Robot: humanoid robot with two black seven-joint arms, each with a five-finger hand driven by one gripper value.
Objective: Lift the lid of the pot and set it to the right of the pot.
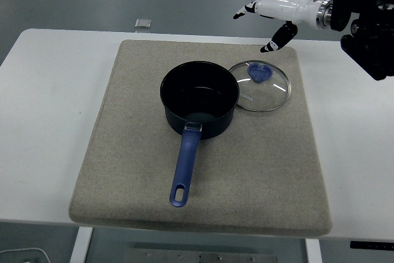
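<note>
Mat (123,170): lid (263,87) below hand (271,9).

Lid (263,86) right of pot (199,98), on mat (123,152)

No legible text, number or sign is to be found in the head view. A faint pale mark is seen on the glass of the pot lid (261,86) near its left rim (possibly a brand print, too small and blurred to be read). Nothing is printed on the pot (199,98), its blue handle, or the grey mat (123,152), as far as can be made out
</note>
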